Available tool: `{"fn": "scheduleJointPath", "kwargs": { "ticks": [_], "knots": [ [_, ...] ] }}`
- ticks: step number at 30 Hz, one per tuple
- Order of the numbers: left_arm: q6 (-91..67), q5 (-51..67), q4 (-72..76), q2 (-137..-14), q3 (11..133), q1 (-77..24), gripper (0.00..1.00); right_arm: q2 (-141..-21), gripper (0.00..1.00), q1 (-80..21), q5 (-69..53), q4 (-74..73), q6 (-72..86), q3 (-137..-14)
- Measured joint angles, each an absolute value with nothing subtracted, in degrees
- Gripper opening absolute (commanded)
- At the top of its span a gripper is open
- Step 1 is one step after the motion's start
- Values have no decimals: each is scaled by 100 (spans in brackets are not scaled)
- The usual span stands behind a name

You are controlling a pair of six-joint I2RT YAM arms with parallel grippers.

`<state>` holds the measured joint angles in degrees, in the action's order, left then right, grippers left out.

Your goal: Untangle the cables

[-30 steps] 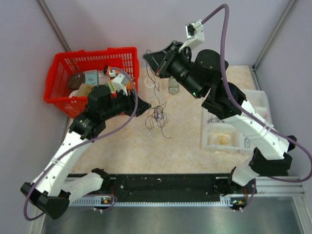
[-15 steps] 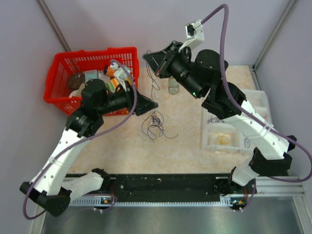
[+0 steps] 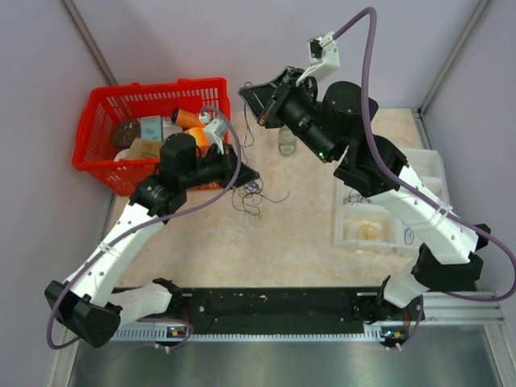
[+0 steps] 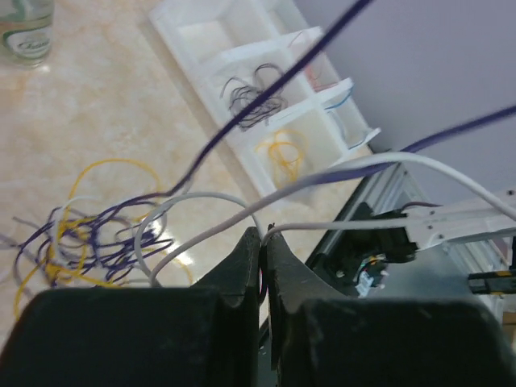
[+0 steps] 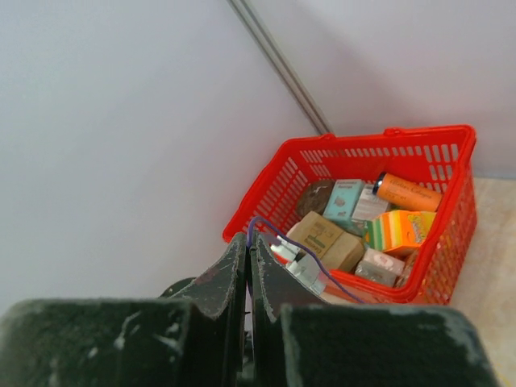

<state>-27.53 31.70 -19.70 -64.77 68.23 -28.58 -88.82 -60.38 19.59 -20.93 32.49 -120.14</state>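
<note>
Cables (image 3: 255,196) lie bunched on the table (image 3: 306,250) near its middle, well below the tips of my left gripper (image 3: 251,174), so my left arm is much the nearer of the 2. My right gripper (image 3: 250,98) hangs high above and beyond the bunch, its jaws pressed together on 1 dark purple strand (image 4: 266,89). That strand is the axis that matters: it hangs slack from my right tips down to the bunch.

My left jaws are drawn to a thin slit and a pale strand (image 4: 201,197) meets their tips. I judge that I hold it, though the pinch is too fine to be sure of. The coming pull, as I judge it, must work along that axis: left staying above the bunch, right drawing up and away. Otherwise the yellow and purple loops only tighten. Other cables sit in the white tray (image 3: 427,173) on my right, well apart from the bunch.

Half a second ago my left jaws stood wide; now they have narrowed. Over the last second the loops trailing toward me have drawn in closer to my left tips. My right arm has barely moved.
</note>
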Motion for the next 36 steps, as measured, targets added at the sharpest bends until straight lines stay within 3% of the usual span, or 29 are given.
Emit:
{"fn": "scheduleJointPath", "kwargs": {
  "ticks": [10, 14, 24, 32, 36],
  "knots": [
    [-3092, 1750, -3262, -5583, 5059, -2810, 0, -9233, 0, -6020, 2506, -1962, 1959, -13524],
    [-3347, 1267, -3922, -5618, 4877, -2578, 0, -9181, 0, -6020, 2668, -1660, 1441, -13965],
    [-3614, 582, -4613, -6539, 4899, -1629, 0, -8934, 0, -6018, 2292, -714, 1229, -14151],
    [-3586, 530, -4683, -6383, 4897, -1428, 0, -8912, 0, -6018, 1903, -38, 1236, -14400],
    [-3468, 698, -4683, -6132, 4897, -1354, 0, -8482, 0, -6018, 2029, -449, 1155, -13349]
  ]
}}
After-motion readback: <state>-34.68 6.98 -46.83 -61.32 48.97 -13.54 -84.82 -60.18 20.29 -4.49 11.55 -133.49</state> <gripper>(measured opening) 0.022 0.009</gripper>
